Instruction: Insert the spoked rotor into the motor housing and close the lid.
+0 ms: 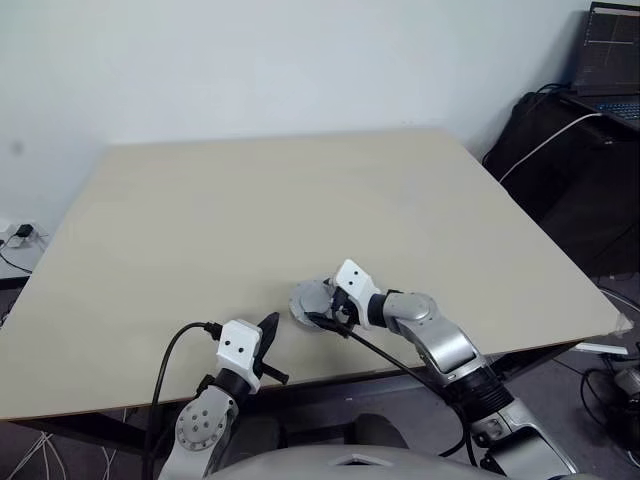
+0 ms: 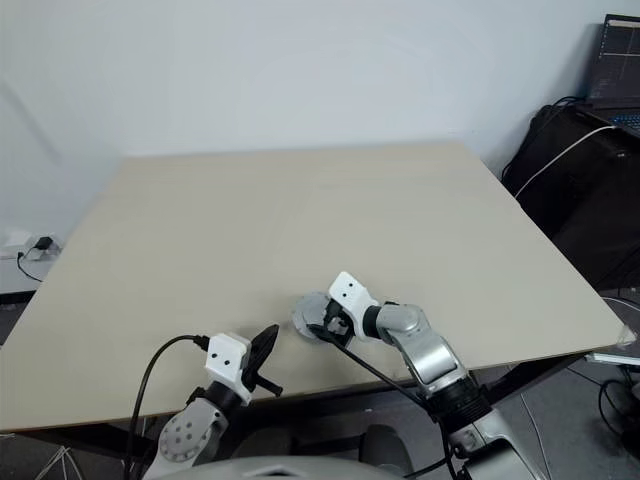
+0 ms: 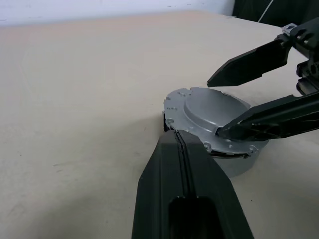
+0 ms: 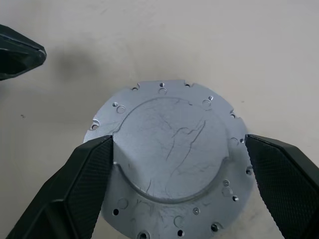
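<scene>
From the head camera, the lid (image 1: 312, 299) sits on the table (image 1: 300, 200) near its front edge, and my right pincer (image 1: 327, 318) reaches over it from the right; my left pincer (image 1: 268, 335) hangs just off the lid's near left, fingers pressed together and holding nothing; the table beyond the lid is bare, a laptop (image 1: 610, 50) stands well off beyond the lid to the right.

In the left wrist view, the lid rests on a grey body, which I take to be the housing (image 3: 239, 164); its near edge looks slightly raised with a dark gap under it, so I judge it not fully seated; I would press down evenly and square, not slide.

In the right wrist view, my right fingers (image 4: 79, 184) stand wide apart either side of the lid, gripping nothing; the rotor is presumably beneath; nothing blocks me but the left fingertip close by.
</scene>
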{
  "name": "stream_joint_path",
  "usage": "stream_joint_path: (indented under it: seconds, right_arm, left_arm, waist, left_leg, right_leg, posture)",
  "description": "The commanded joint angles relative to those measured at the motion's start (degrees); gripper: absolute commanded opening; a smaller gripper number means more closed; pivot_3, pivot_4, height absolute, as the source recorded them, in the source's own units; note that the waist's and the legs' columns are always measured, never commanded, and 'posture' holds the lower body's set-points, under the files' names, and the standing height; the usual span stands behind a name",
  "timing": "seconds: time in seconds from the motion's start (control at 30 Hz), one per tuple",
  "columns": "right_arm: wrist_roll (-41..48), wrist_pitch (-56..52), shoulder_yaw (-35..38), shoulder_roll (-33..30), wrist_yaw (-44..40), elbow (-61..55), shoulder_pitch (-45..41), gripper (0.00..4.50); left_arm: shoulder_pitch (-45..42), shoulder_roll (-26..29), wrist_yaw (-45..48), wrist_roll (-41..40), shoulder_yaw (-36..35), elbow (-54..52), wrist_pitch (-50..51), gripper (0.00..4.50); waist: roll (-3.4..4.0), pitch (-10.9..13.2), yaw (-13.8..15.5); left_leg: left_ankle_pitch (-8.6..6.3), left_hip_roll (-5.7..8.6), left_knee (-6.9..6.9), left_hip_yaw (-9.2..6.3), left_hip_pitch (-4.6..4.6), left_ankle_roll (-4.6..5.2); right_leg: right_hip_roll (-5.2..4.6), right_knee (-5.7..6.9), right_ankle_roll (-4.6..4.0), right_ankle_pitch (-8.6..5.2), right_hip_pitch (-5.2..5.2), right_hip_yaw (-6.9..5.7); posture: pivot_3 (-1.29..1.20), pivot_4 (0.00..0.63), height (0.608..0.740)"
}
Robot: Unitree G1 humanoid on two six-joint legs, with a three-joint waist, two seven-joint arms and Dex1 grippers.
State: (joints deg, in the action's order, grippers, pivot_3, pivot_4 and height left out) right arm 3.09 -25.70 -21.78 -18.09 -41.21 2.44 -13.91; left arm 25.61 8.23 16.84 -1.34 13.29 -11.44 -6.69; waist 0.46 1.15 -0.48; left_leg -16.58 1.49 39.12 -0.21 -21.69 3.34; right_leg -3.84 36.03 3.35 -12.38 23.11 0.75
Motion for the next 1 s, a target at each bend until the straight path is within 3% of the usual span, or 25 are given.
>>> stream_joint_path:
  seconds: [0.03,0.1,0.23,0.53,1.0]
  right_arm:
    - [0.93,-0.87,0.94,0.7,-0.66,0.61,-2.06,4.47]
    - [1.21,-1.37,1.0,1.04,-0.85,0.96,-2.17,4.29]
    - [1.78,-2.05,1.4,1.52,-0.77,0.75,-1.89,3.27]
    - [3.14,-5.1,4.0,2.85,2.53,-2.87,0.69,3.27]
    - [-0.62,-6.77,-1.27,0.64,2.13,-2.86,-1.55,3.27]
  left_arm:
    - [-0.85,0.05,0.28,-0.74,-0.47,0.39,-2.28,0.0]
    - [-0.93,0.04,0.46,-0.8,-0.71,1.94,-3.45,0.0]
    - [-1.27,-0.03,0.87,-0.92,-1.27,5.58,-6.3,0.0]
    - [-2.02,-0.64,0.85,-0.53,-1.09,7.76,-8.1,0.0]
    - [0.11,-0.81,-0.51,0.24,0.5,-2.78,-0.81,0.0]
  waist:
    - [0.01,0.0,-0.01]
    - [0.01,0.0,0.01]
    - [0.03,0.0,0.03]
    - [0.05,-0.02,0.17]
    - [0.06,-0.02,0.46]
  left_leg:
    - [0.0,0.0,0.0,0.0,0.0,0.0]
    - [0.0,0.0,0.0,0.0,0.0,0.0]
    - [0.0,0.02,-0.01,-0.01,0.0,0.0]
    - [-0.01,0.03,-0.02,-0.01,-0.01,-0.01]
    - [-0.02,0.05,-0.04,-0.01,-0.05,0.0]
  right_leg:
    - [0.0,0.0,0.0,0.0,0.0,0.0]
    - [-0.01,0.0,-0.01,0.0,0.0,0.0]
    - [-0.04,0.0,-0.01,0.01,0.01,0.0]
    - [-0.32,0.0,-0.01,0.01,0.02,-0.01]
    - [-0.22,0.0,-0.01,0.0,0.06,-0.02]
  posture:
    - [0.0,0.0,0.74]
    - [0.0,0.0,0.74]
    - [0.0,0.0,0.74]
    - [0.0,0.0,0.74]
    - [0.0,0.0,0.74]
